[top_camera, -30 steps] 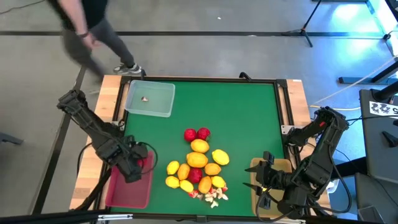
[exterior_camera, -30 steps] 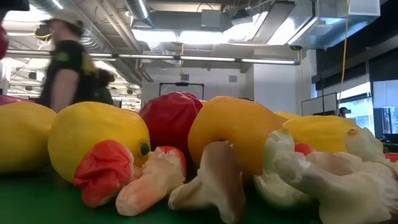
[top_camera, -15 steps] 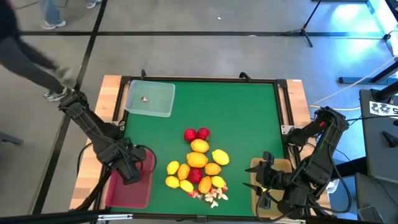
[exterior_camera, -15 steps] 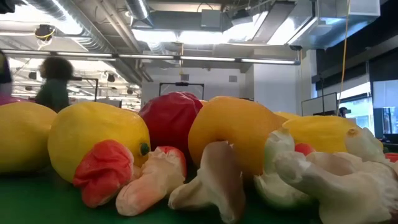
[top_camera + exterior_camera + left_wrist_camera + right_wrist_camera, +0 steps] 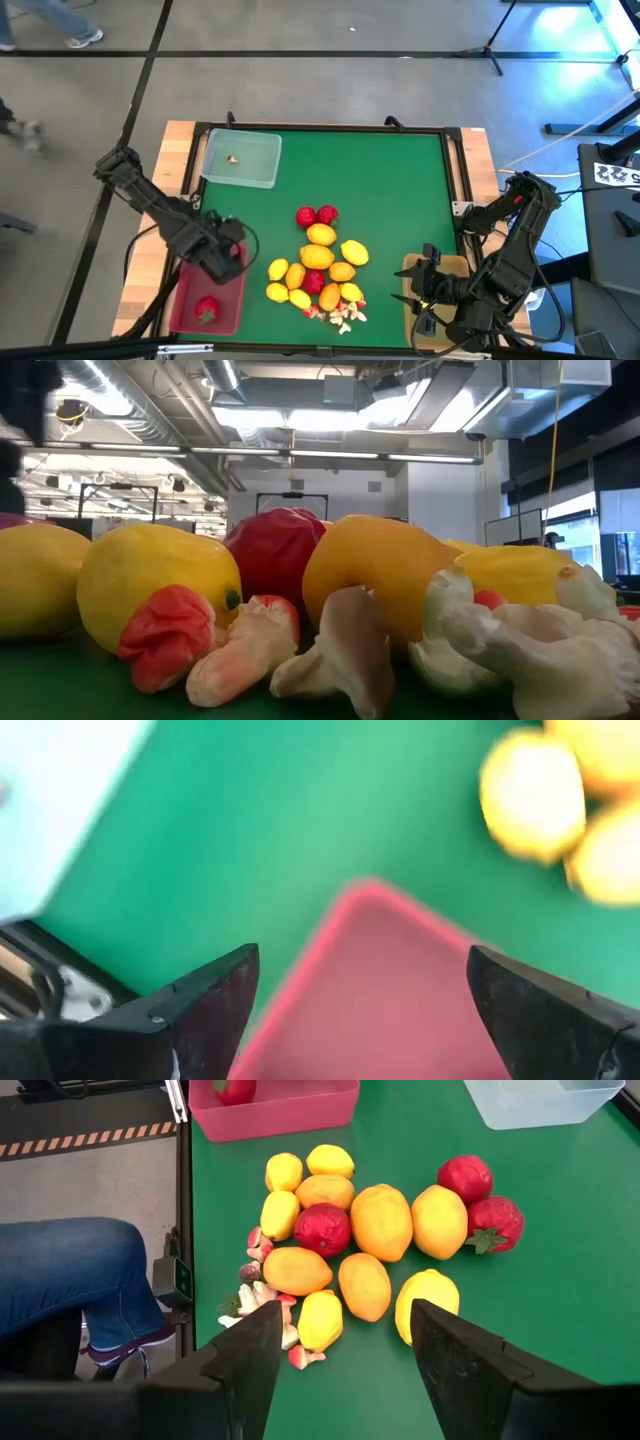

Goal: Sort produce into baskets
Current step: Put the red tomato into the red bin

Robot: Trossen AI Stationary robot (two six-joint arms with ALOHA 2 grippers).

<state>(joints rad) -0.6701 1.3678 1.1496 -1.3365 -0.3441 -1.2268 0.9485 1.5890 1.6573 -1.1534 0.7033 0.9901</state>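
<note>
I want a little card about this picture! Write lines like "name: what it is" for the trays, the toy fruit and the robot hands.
pinkish-red plastic tray: front left of the table, one red toy strawberry inside
clear translucent tray: back left, one tiny bit inside
tan-yellow tray: front right, mostly hidden under the right arm
fruit pile: red strawberries, yellow and orange lemon shapes, small white-and-red bits on the green mat
left end effector: open, above the pinkish-red tray's far end, holding nothing
right end effector: open, waiting at the front right
</note>
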